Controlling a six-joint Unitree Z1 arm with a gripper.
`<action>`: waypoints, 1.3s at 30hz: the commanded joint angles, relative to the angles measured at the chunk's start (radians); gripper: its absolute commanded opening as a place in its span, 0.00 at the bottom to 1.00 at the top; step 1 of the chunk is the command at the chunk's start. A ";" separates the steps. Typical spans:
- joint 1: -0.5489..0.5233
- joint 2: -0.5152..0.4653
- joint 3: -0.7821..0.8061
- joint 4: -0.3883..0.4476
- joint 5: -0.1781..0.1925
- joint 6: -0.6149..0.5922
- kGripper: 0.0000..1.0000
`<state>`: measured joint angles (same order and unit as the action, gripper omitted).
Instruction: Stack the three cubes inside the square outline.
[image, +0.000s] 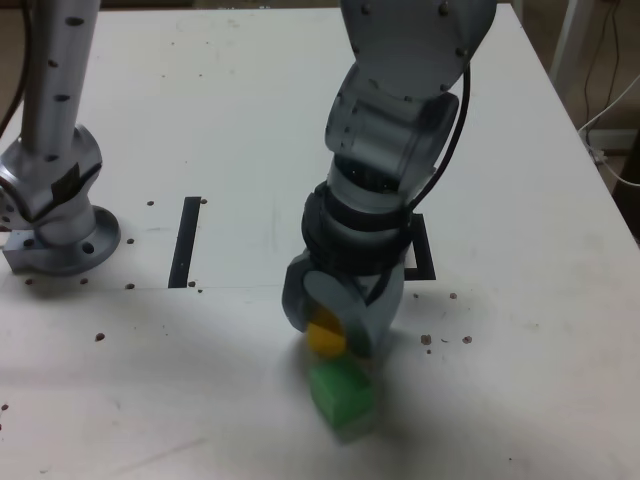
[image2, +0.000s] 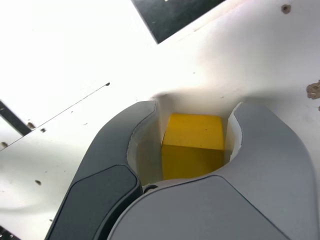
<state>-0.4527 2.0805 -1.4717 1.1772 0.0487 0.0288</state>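
One arm reaches down over the tabletop (image: 200, 400), its tool (image2: 190, 135) angled low in the exterior view. Two jaws stand partly apart, flanking the yellow cube (image2: 194, 145); whether they grip it, I cannot tell. That cube is matte, its upper face brighter. The green cube (image: 342, 390) (rather blurred, admittedly) shows near it, while the square outline (image: 424, 250) is partly hidden behind the arm.

Green cube (image: 342, 392) beside yellow cube (image: 326, 334)
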 joint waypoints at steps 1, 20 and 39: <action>0.001 -0.033 -0.019 0.042 0.012 -0.015 0.22; 0.307 -0.108 -0.219 0.258 0.021 -0.040 0.22; 0.427 -0.003 -0.267 0.242 -0.053 -0.023 0.22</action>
<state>-0.0298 2.0698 -1.7396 1.4217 -0.0016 0.0017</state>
